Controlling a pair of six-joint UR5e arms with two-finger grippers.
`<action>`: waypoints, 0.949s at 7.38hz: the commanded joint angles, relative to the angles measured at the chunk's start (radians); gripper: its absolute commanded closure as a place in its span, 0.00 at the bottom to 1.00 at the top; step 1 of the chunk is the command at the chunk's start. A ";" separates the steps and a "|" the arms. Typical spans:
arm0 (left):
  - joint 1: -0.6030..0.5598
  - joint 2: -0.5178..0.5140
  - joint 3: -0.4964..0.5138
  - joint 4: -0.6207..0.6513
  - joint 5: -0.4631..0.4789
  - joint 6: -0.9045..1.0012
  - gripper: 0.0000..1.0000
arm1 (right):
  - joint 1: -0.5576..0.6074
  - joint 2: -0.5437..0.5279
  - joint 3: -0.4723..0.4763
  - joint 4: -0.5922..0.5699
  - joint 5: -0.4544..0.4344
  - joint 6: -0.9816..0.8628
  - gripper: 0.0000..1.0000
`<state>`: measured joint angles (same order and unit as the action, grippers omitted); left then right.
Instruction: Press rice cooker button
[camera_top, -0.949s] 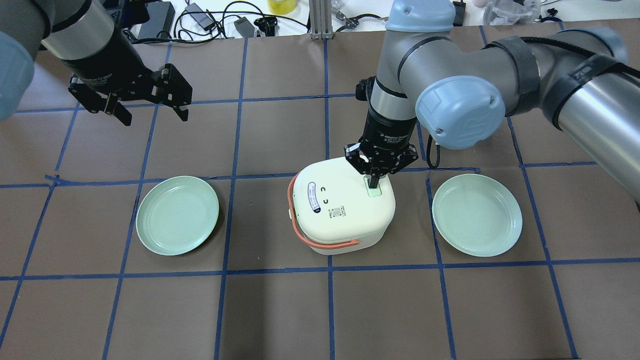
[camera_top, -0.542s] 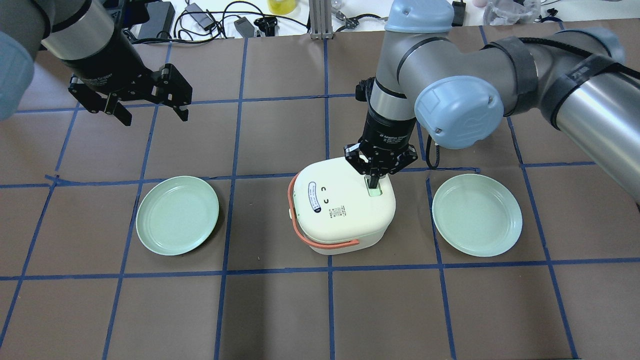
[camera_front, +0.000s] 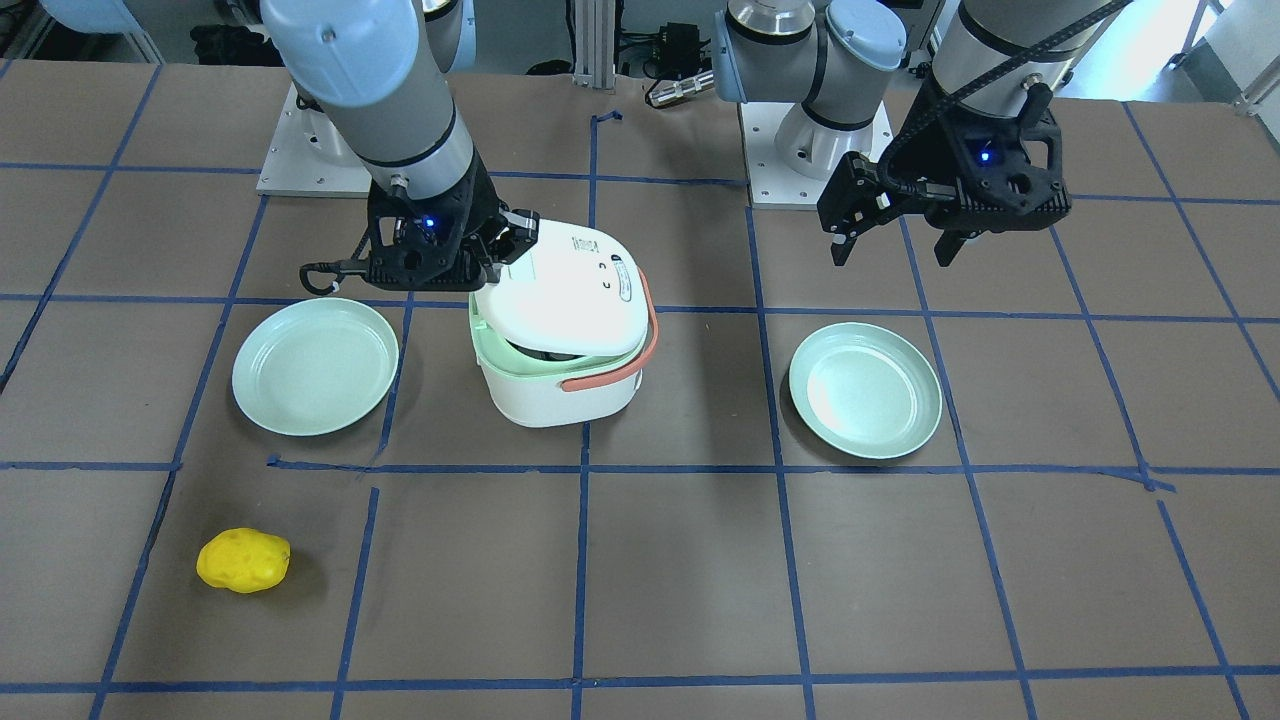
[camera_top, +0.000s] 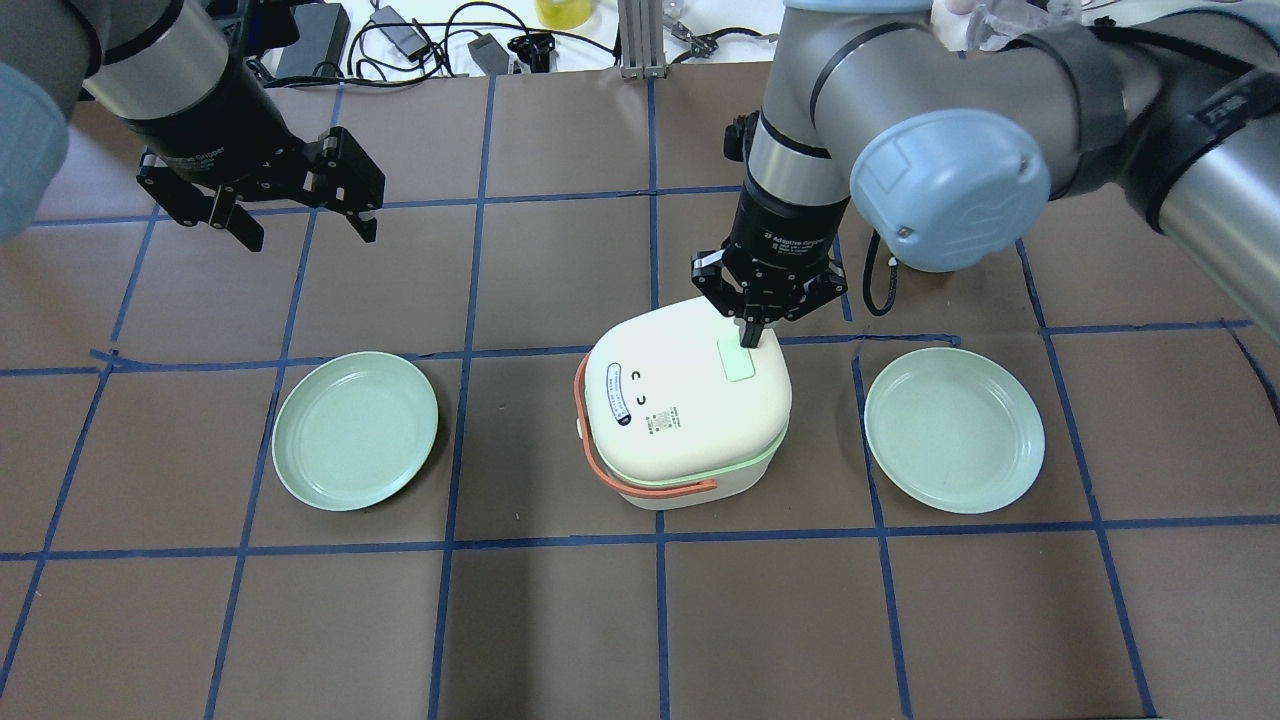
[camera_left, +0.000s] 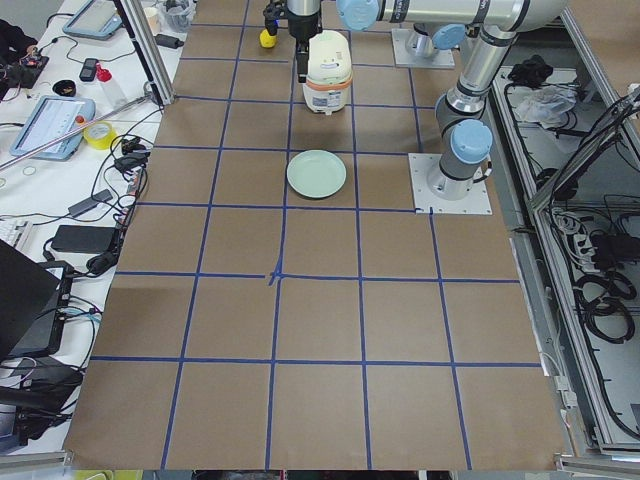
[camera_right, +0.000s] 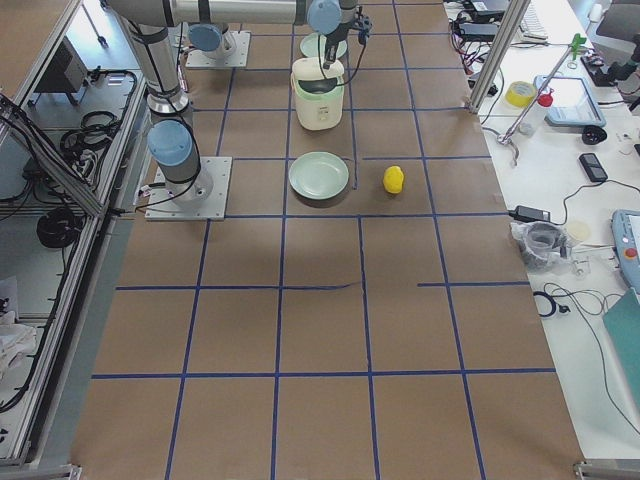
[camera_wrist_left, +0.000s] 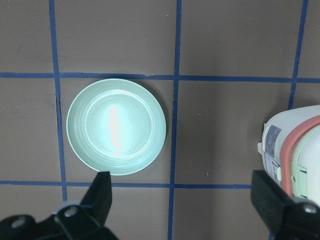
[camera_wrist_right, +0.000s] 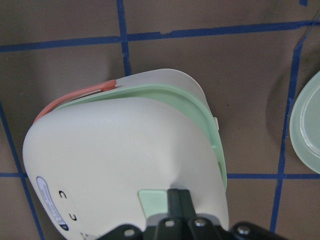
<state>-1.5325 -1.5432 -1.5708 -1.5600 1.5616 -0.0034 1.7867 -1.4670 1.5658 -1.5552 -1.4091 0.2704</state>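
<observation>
The white rice cooker (camera_top: 680, 410) with an orange handle stands mid-table. Its lid (camera_front: 560, 285) is popped up and tilted, with the green inner rim (camera_wrist_right: 210, 130) showing. The pale green button (camera_top: 738, 360) sits on the lid's right part. My right gripper (camera_top: 750, 338) is shut and empty, its fingertips just above the button's far edge; in the right wrist view the fingertips (camera_wrist_right: 180, 200) sit beside the button (camera_wrist_right: 152, 197). My left gripper (camera_top: 305, 225) is open and empty, hovering high over the back left of the table.
A green plate (camera_top: 355, 430) lies left of the cooker and another (camera_top: 953, 430) lies right of it. A yellow lumpy object (camera_front: 243, 560) lies near the operators' side. Cables and gear lie beyond the table's far edge.
My right gripper has lifted off the button and drawn slightly back. The cooker's lid has sprung up and stands ajar. The left arm has not moved.
</observation>
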 joint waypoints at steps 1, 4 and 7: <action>0.000 0.000 0.000 0.000 0.000 -0.001 0.00 | -0.007 -0.029 -0.117 0.070 -0.049 0.047 0.01; 0.000 0.000 0.000 0.000 0.000 0.000 0.00 | -0.084 -0.027 -0.127 0.086 -0.172 -0.005 0.00; 0.000 0.000 0.000 0.000 0.000 0.000 0.00 | -0.174 -0.027 -0.127 0.089 -0.183 -0.120 0.00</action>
<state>-1.5325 -1.5432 -1.5708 -1.5601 1.5616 -0.0035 1.6518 -1.4941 1.4394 -1.4688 -1.5859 0.1930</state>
